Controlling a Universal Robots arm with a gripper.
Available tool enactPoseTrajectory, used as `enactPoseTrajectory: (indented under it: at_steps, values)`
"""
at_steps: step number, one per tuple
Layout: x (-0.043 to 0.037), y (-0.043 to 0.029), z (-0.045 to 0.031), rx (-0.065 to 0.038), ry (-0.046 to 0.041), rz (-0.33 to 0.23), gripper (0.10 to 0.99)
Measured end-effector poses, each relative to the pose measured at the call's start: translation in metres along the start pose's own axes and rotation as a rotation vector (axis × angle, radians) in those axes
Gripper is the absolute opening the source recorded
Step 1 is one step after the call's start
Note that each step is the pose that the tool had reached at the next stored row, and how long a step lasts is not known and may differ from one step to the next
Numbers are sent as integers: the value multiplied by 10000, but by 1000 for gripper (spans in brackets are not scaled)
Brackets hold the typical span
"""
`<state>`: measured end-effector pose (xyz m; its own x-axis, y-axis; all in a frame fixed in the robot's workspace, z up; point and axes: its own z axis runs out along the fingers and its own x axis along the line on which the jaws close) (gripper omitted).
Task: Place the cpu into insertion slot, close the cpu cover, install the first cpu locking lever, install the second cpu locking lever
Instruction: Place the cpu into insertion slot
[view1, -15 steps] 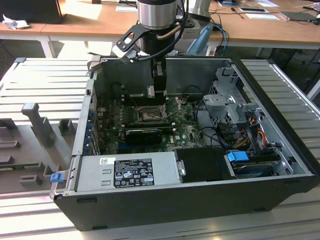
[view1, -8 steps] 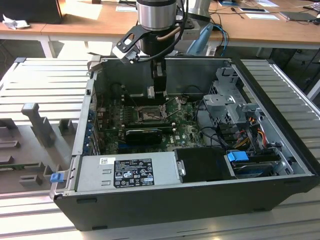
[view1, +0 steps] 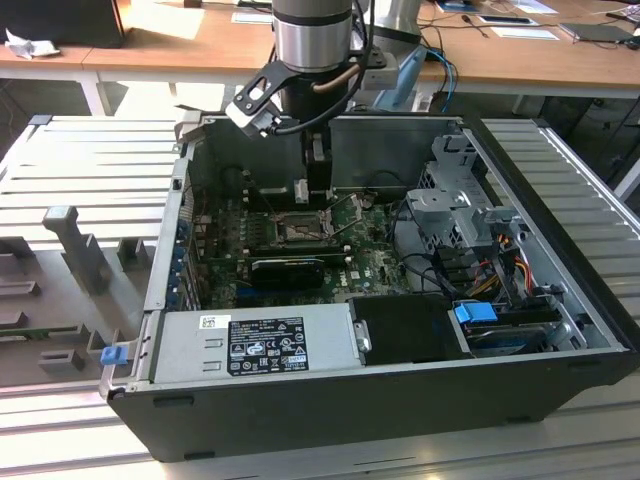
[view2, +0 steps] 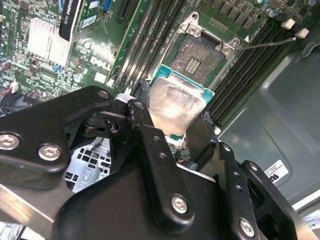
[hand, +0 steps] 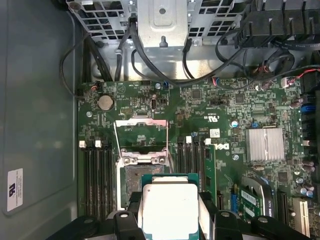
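Observation:
My gripper (hand: 169, 216) is shut on the cpu (hand: 169, 205), a square chip with a dull silver top and a green edge. I hold it by two opposite sides, just above the motherboard. In both wrist views the cpu (view2: 175, 102) hangs beside the insertion slot (view2: 200, 56) and partly overlaps it, with the dark socket bed (hand: 135, 176) bare. The cpu cover (hand: 140, 123) stands flipped open on the socket's far side. A thin wire locking lever (view2: 270, 44) sticks out, raised, next to the socket. In the exterior view my gripper (view1: 312, 192) reaches down into the open computer case, right over the socket (view1: 300, 228).
Memory slots (hand: 95, 170) flank the socket on both sides. A finned silver heatsink (hand: 265, 144) and a black card (view1: 288, 268) sit nearby on the board. Cables (hand: 150, 65) and a metal drive cage (view1: 455, 210) crowd one end of the case; a power supply (view1: 255, 345) lies along the front.

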<state>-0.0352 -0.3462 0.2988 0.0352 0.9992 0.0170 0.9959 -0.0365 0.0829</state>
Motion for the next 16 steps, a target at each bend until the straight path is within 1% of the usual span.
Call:
enactPoseTrajectory:
  at_steps: [2,7,9,11,14,15,16]
  values:
    - [-1,-4,51,0,-1,0,533]
    - [-2,-10,124,0,-1,0,533]
    - [-3,-12,142,0,0,0,533]
    - [-3,-15,180,0,0,0,533]
    - [-4,-17,207,0,-2,0,533]
    - [-4,-19,223,0,11,-1,533]
    - [-5,-20,234,7,60,1,533]
